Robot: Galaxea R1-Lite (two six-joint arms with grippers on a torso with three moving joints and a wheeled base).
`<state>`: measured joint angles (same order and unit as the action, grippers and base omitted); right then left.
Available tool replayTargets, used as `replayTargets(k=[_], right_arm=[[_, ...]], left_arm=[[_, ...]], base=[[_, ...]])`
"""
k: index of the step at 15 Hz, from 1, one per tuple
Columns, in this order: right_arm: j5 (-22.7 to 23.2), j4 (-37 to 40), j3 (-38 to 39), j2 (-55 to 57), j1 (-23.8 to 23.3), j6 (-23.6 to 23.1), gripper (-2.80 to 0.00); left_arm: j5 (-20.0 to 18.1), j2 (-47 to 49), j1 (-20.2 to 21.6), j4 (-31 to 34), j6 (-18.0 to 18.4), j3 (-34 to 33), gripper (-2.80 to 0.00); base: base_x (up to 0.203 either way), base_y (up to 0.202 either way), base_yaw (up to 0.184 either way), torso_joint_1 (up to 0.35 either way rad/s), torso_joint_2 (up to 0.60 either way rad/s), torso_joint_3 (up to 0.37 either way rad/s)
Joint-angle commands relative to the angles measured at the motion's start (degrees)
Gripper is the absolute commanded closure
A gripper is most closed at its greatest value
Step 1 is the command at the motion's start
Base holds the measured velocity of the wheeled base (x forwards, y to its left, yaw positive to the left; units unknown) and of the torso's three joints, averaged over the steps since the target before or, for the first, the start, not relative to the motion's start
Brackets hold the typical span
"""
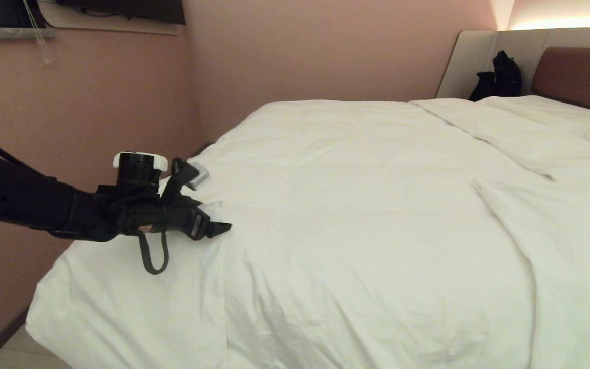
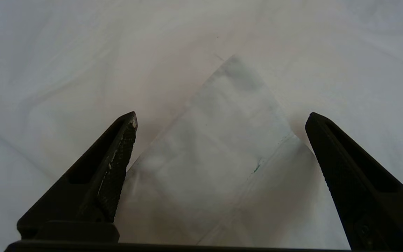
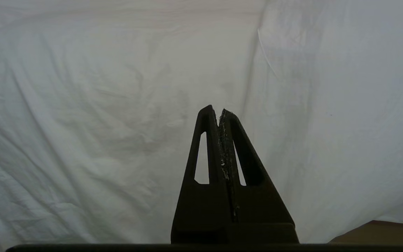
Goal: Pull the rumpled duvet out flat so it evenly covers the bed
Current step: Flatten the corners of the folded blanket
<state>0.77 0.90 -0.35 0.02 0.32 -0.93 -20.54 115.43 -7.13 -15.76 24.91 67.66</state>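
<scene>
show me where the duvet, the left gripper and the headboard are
duvet (image 1: 356, 205), head view, its broad top surface
left gripper (image 1: 212, 201), head view, between its open fingertips over the duvet
headboard (image 1: 579, 77), head view, its brown padded face

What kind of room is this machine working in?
Most likely a bedroom, perhaps in a hotel. A large bed under a white duvet fills the view, a brown padded headboard stands against pink walls, and soft light glows above it.

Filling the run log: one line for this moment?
left gripper: jaws open above duvet | right gripper: jaws shut, idle | duvet spread over bed
</scene>
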Motion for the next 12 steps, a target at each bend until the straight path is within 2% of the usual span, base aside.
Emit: replayTargets(k=[1,10,11,12], right_arm=[[0.02,-0.02,0.0,0.03,0.03,-0.04,0.0],[0.02,-0.02,0.0,0.06,0.03,-0.04,0.0],[0.02,-0.02,0.0,0.06,0.03,-0.04,0.0],[0.02,-0.02,0.0,0.06,0.03,-0.04,0.0]], left_arm=[[0.41,-0.21,0.01,-0.14,0.14,0.11,-2.8],[0.94,0.41,0.01,-0.15,0.06,0.11,-2.8],[1.03,0.41,0.01,-0.15,0.06,0.02,0.0],[0.94,0.32,0.01,-0.15,-0.03,-0.07,0.0]], base=[[0.0,0.0,0.0,0.0,0.0,0.0],[0.0,0.0,0.0,0.0,0.0,0.0],[0.0,0.0,0.0,0.0,0.0,0.0],[0.0,0.0,0.0,0.0,0.0,0.0]])
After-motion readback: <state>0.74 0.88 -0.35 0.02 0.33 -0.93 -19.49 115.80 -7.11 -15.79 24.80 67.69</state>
